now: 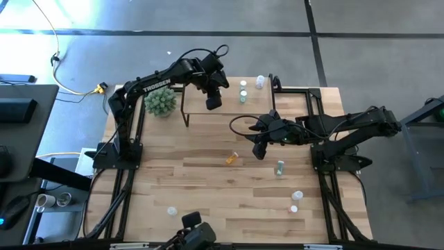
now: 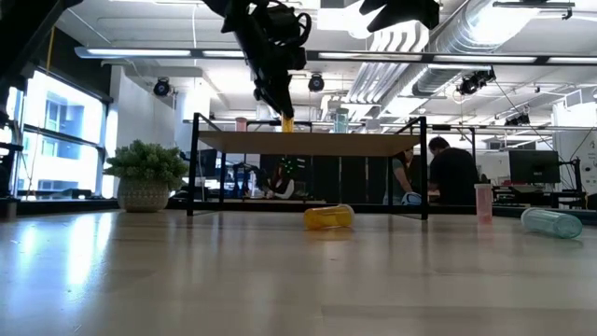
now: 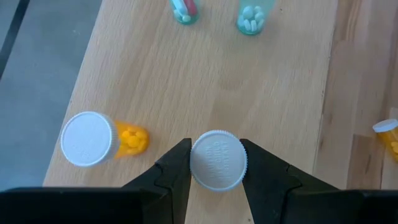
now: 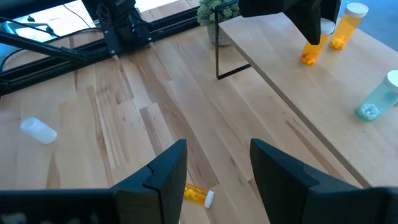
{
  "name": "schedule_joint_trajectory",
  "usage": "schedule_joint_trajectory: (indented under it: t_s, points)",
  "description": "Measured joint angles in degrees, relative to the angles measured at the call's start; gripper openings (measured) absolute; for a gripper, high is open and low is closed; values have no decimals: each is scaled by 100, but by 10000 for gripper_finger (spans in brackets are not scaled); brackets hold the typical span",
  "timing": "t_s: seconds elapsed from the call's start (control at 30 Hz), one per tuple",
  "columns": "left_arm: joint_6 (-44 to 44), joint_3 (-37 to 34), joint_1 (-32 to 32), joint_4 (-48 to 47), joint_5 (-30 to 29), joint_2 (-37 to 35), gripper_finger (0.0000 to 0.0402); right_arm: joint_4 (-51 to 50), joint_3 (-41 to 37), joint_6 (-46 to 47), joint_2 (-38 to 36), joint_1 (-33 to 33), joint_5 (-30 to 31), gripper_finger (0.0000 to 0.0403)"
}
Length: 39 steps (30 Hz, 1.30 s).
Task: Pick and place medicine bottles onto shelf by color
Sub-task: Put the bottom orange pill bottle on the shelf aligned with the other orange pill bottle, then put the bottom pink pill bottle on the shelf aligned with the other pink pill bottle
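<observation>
The shelf (image 1: 232, 114) stands at the table's far middle. On it stand an orange bottle (image 3: 93, 138), a pink one (image 3: 185, 9) and two green ones (image 3: 252, 15). My left gripper (image 3: 217, 163) reaches over the shelf's left part and is shut on a second orange bottle (image 4: 310, 53). My right gripper (image 4: 217, 162) hovers open above the table in front of the shelf, with nothing between its fingers. Below it an orange bottle (image 1: 231, 158) lies on its side on the table. My left gripper pinches the orange bottle's white cap (image 3: 217, 160) between its two fingers, one on each side of the cap's rim. The fingers slant steeply down from above. The bottle stands upright below them, its base (image 2: 287, 127) at the shelf top.
A spiky green plant in a pot (image 1: 160, 102) stands left of the shelf. A green bottle (image 1: 280, 167) and a white one lie on the near right, and a pink one stands there; a clear one (image 1: 171, 210) stands near left. People sit beyond the table.
</observation>
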Motion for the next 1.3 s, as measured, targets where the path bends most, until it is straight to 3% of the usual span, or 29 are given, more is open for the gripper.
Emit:
schedule_joint_trajectory:
  t_s: [0.53, 0.97, 1.3]
  points:
    - [-29, -7, 0, -30, -98, 26, 159, 0, 0, -4, 0, 1, 0, 165]
    - [-25, 9, 0, 47, -31, -17, 161, 0, 0, -16, 0, 0, 0, 165]
    - [-42, 736, -2, -223, 35, -37, 161, -1, 0, 47, 0, 0, -8, 165]
